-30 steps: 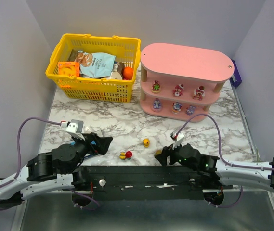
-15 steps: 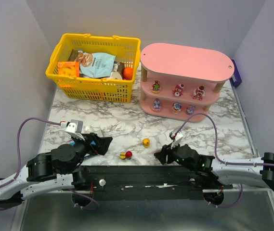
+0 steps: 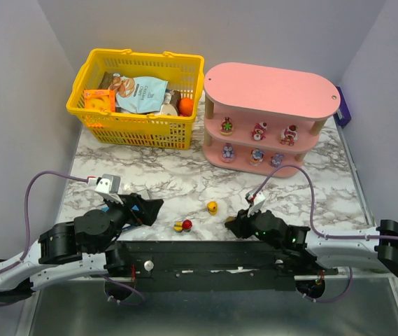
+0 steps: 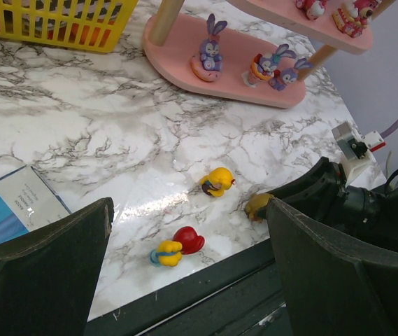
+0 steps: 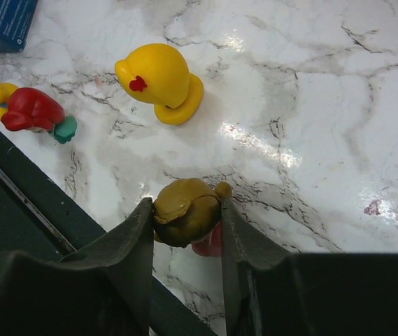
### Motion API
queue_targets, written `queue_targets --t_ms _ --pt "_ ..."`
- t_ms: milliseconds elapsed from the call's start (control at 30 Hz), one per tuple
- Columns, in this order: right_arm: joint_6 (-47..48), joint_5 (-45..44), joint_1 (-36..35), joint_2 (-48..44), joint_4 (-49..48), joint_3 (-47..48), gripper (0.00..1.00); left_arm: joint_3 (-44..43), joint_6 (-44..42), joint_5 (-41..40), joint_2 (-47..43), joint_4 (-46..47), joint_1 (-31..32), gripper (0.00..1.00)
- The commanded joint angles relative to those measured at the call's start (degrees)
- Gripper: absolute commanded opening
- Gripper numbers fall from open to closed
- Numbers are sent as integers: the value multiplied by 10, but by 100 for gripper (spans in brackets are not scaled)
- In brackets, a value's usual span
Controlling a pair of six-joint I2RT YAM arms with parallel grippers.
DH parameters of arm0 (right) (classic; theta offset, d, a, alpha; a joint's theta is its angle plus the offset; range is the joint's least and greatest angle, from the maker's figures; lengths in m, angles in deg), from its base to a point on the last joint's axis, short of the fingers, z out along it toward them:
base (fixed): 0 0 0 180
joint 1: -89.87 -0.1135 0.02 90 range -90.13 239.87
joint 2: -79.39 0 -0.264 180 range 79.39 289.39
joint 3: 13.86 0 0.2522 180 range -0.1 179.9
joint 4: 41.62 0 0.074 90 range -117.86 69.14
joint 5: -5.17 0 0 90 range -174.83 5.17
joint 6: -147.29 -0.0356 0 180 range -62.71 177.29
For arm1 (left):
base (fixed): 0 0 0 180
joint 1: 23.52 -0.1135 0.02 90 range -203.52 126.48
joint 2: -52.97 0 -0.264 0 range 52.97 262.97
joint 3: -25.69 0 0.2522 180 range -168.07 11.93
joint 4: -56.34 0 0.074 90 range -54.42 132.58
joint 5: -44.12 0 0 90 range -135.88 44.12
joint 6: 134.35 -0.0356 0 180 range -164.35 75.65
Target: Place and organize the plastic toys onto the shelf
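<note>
progress check: the pink shelf (image 3: 268, 87) already had six of the little toys on it, three on the middle tier (image 3: 259, 131) and three bunny-eared ones on the bottom tier (image 4: 209, 54), spaced fairly evenly. the top deck had nothing on it. three toys were left on the marble table (image 3: 150, 171), all near the front edge. so i'd call it roughly two thirds done.

the right gripper (image 3: 235, 225) had its fingers pressed against both sides of the mustard-brown toy (image 5: 183, 213), so it was clamped on it. as far as i could tell the toy was sitting on the table, not lifted. the left gripper (image 4: 189, 210) was spread wide with nothing between its fingers, hovering well above the table.

the other two were the yellow toy (image 5: 158, 82), just beyond the held one, and the red and yellow toy (image 5: 25, 108), lying on its side by the black front rail.

materials: the toys looked like smooth hard plastic, rounded and blobby, glossy enough to be slippery in a pinch. the yellow one was a dome on a flat base with a tiny red mark. the tabletop was shiny marble-print with glare spots. the shelf was matte pink with oval ends and pale wooden posts. the yellow mesh basket (image 3: 139, 129) beside it held snack packets, not part of this job.
</note>
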Motion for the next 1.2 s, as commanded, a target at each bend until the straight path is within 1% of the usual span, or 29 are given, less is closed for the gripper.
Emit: queue_targets --t_ms 0,67,100,200,300,367,400,433,467,500,533,567,600,633,667,700,767,800,900,933,1000,1033,1167 --pt "-16 -43 -4 -34 54 30 16 0 9 -3 -8 -11 0 99" --pt "-22 -57 -4 -59 79 40 10 0 9 -2 -10 -10 0 99" --pt "-22 -60 -3 -68 103 52 9 0 10 -2 -10 -10 0 99" --pt "-15 -81 -4 -111 157 74 6 0 10 0 -10 -9 0 99" --pt "0 -115 -4 -149 223 128 5 1 11 1 -10 -9 0 99" --pt "8 -152 -4 -162 261 183 4 2 11 2 -9 -8 0 99" --pt "13 -169 -4 -167 298 203 4 2 11 2 -10 -8 0 99" --pt "14 -205 -4 -168 319 225 4 3 12 3 -9 -8 0 99" --pt "13 -224 -4 -167 341 276 4 3 12 2 -9 -8 0 99" --pt "16 -242 -3 -165 376 299 4 2 13 2 -9 -8 0 99" --pt "16 -280 -4 -156 393 326 4 2 12 3 -8 -9 0 99" --pt "15 -300 -4 -152 412 372 4 3 14 2 -8 -10 0 99" --pt "20 -319 -4 -145 439 398 4 3 13 2 -8 -10 0 99" --pt "22 -360 -3 -138 454 422 4 2 14 2 -8 -10 0 99" --pt "23 -383 -2 -123 468 444 4 3 17 1 -7 -11 0 99" --pt "33 -397 3 -115 487 491 4 3 18 -1 -7 -11 0 99" --pt "43 -412 25 -95 502 535 4 3 20 -1 -7 -12 0 99" --pt "64 -414 34 -90 502 569 4 3 20 -1 -7 -12 0 99" --pt "101 -424 79 -61 502 619 4 2 22 1 -4 -13 0 99" --pt "108 -420 111 -55 502 649 4 3 22 2 -1 -12 0 99" --pt "121 -396 144 -36 502 675 4 1 21 3 0 -14 0 99" --pt "124 -391 171 -30 502 697 4 2 21 3 3 -14 0 99" --pt "144 -405 203 5 498 750 4 2 21 4 8 -13 0 99"
